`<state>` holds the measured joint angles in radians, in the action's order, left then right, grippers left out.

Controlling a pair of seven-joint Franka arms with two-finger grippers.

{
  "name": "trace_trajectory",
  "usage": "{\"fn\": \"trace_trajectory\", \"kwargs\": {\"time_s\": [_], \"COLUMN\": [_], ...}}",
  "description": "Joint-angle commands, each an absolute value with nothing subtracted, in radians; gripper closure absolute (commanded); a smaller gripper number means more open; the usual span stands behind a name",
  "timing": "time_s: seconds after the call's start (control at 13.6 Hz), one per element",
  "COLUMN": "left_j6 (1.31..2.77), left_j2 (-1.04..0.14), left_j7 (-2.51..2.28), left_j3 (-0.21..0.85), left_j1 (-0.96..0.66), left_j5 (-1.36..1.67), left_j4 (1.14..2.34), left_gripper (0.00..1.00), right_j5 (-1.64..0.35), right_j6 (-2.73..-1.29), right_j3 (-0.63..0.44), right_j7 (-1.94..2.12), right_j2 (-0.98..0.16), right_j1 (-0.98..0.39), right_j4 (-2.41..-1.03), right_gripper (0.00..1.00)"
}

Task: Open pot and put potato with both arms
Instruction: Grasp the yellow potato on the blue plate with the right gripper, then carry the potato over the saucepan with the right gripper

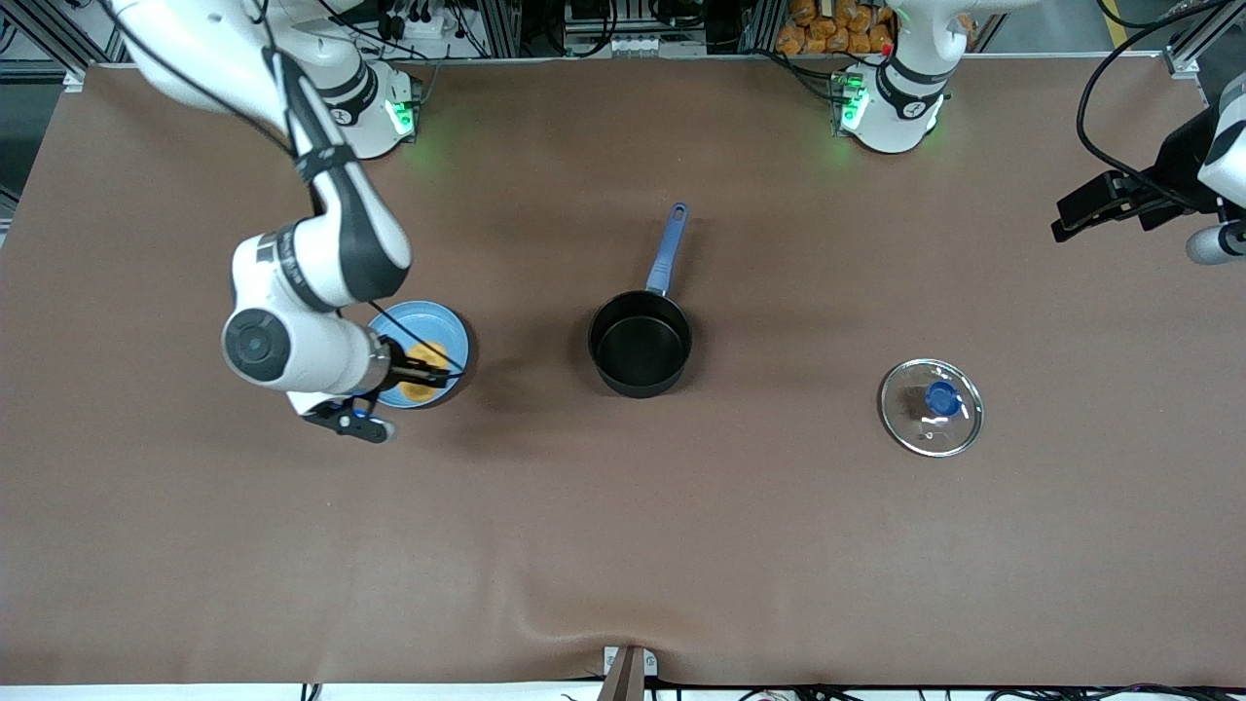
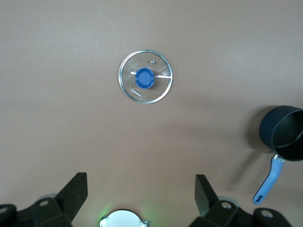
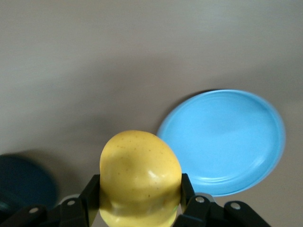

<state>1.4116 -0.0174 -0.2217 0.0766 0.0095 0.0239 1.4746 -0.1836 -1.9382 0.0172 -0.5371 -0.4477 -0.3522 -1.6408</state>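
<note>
I have the potato [image 3: 140, 178] clamped in the right gripper [image 1: 421, 370], lifted over the plate [image 1: 450, 325] at frame left. The pot [image 1: 640, 343] sits uncovered mid-frame, its lid [image 1: 932, 407] lower right. The left gripper [image 2: 141, 195] waits with fingers spread, upper right.

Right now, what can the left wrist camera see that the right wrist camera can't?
Only the left wrist view shows the glass lid lying flat on the table, with the open left end effector high above it, and the pot's blue handle. Only the right wrist view shows the potato gripped in the right end effector, lifted off the blue plate. Both share the brown table and the black pot, though in the right wrist view it is only a dark blur at the edge.
</note>
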Motion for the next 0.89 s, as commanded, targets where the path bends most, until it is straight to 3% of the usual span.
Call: {"fn": "trace_trajectory", "kwargs": {"time_s": [0.0, 0.3, 0.81], "left_j6": [1.43, 1.437, 1.44], "left_j2": [-0.02, -0.02, -0.021], "left_j7": [-0.207, -0.206, -0.204], "left_j3": [0.071, 0.071, 0.071], "left_j1": [0.02, 0.02, 0.02], "left_j5": [0.041, 0.041, 0.043], "left_j4": [1.48, 1.48, 1.482], "left_gripper": [0.0, 0.0, 0.0], "right_j5": [-0.189, -0.169, -0.161], "right_j6": [-1.924, -1.928, -2.04], "right_j3": [0.005, 0.005, 0.003], "right_j7": [-0.616, -0.689, -0.785], "right_j2": [-0.546, -0.653, -0.765], "right_j1": [-0.496, -0.623, -0.764], "right_j4": [-1.485, -1.306, -1.281], "right_gripper": [1.0, 1.0, 1.0]}}
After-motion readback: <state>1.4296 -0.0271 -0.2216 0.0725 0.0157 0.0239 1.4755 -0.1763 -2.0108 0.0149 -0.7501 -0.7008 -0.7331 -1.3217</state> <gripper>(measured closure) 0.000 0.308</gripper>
